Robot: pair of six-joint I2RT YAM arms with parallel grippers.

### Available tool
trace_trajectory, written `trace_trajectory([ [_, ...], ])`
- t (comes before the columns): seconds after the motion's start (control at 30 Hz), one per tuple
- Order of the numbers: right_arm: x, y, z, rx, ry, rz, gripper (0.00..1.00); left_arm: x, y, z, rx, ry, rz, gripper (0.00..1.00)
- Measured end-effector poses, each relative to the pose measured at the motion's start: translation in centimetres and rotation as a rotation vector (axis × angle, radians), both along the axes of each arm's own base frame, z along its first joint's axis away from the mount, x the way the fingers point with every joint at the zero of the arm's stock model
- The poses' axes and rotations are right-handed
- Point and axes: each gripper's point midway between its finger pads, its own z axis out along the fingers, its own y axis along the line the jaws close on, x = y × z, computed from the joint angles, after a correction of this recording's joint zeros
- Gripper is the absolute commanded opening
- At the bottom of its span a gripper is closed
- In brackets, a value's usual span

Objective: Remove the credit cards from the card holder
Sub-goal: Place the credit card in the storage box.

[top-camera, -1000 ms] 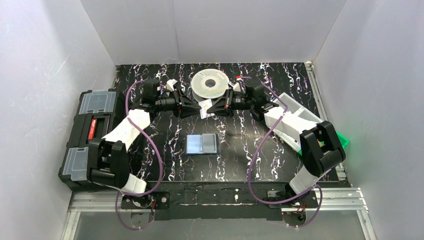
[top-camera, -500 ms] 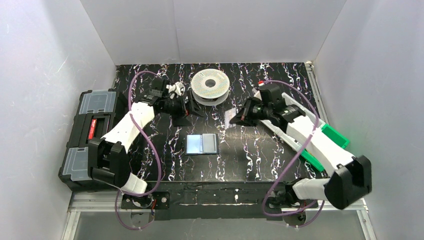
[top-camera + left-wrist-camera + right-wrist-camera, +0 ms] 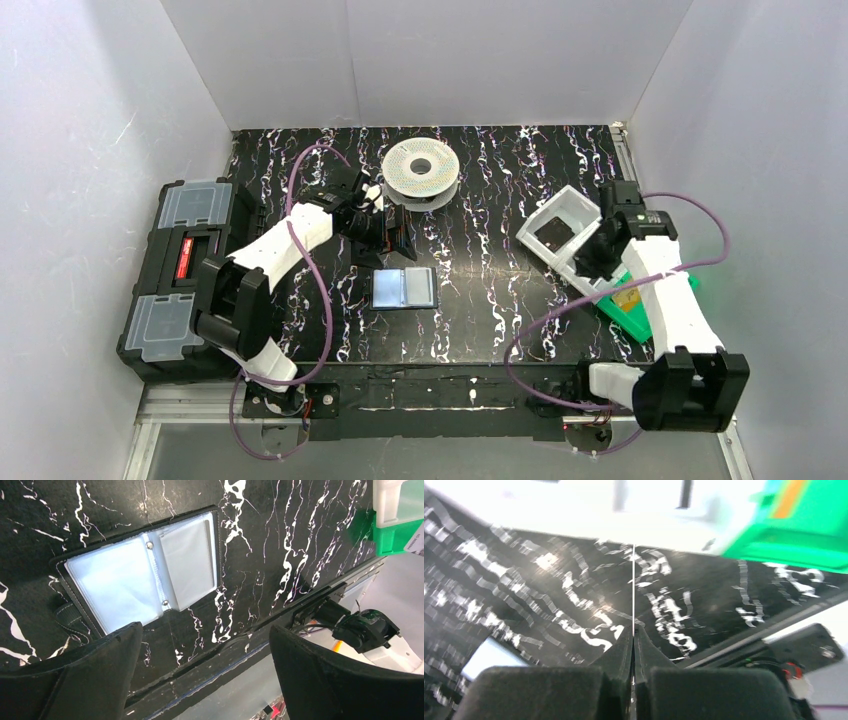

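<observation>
Only wrist view shows right hand (image 3: 634, 628) pinching card (image 3: 633, 580).

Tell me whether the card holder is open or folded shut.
Open. The card holder lies spread flat, both inner halves facing up.

1. Tabletop (image 3: 500, 290): black w/ white marble veins, purple flecks.
2. White spool (image 3: 420, 170) lies flat at back centre.
3. Black toolbox (image 3: 175, 280) on the table's left edge (clear-lidded compartments at both ends, red latch in the middle).
4. White bin (image 3: 572, 193) on the right, sth dark inside.
5. Green tray (image 3: 615, 312) just beside the bin, nearer the front.
6. White walls (image 3: 430, 60) on 3 sides.
</observation>
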Motion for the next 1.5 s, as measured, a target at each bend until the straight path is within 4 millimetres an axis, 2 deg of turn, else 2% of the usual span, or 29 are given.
trace_trajectory([
  [0.1, -0.3, -3.8, -0.9, -0.083, 0.085, -0.091, 0.01, 0.3, -0.1, -0.4, -0.001, 0.001, 0.0, 0.98],
  [0.2, 0.2, -6.0, -1.1, -0.146, 0.137, -0.13, 0.01, 0.5, -0.3, -0.3, -0.007, -0.01, -0.001, 0.98],
  [0.4, 2.8, -8.7, -1.0, -0.243, 0.179, -0.167, 0.01, 0.3, -0.4, -0.6, -0.017, -0.005, -0.006, 0.98],
  [0.53, 3.8, -9.6, -1.9, -0.283, 0.22, -0.174, 0.01, 0.2, -0.4, -0.3, -0.024, -0.015, -0.011, 0.98],
  [0.6, 4.2, -9.8, -2.5, -0.295, 0.241, -0.174, 0.04, 0.2, -0.4, 0.1, -0.029, -0.029, -0.014, 0.98],
  [0.67, 4.4, -10.0, -3.2, -0.3, 0.26, -0.175, 0.12, 0.2, -0.4, 0.6, -0.034, -0.044, -0.015, 0.98],
  [0.8, 4.9, -10.3, -4.2, -0.297, 0.279, -0.182, 0.4, 0.2, -0.3, 1.1, -0.04, -0.061, -0.02, 0.98],
  [0.93, 5.5, -10.2, -4.1, -0.28, 0.267, -0.178, 0.59, 0.1, -0.3, 1.0, -0.039, -0.062, -0.023, 0.98],
  [1.13, 7.3, -9.0, -2.6, -0.208, 0.183, -0.148, 0.7, 0.1, -0.3, 1.0, -0.038, -0.062, -0.024, 0.98],
  [1.4, 8.1, -6.3, -0.4, -0.086, 0.076, -0.094, 0.85, 0.1, -0.3, 0.9, -0.037, -0.064, -0.03, 0.98],
  [1.5, 8.3, -5.0, 0.3, -0.049, 0.041, -0.061, 0.95, -0.1, -0.2, 0.6, -0.031, -0.057, -0.03, 0.98],
])
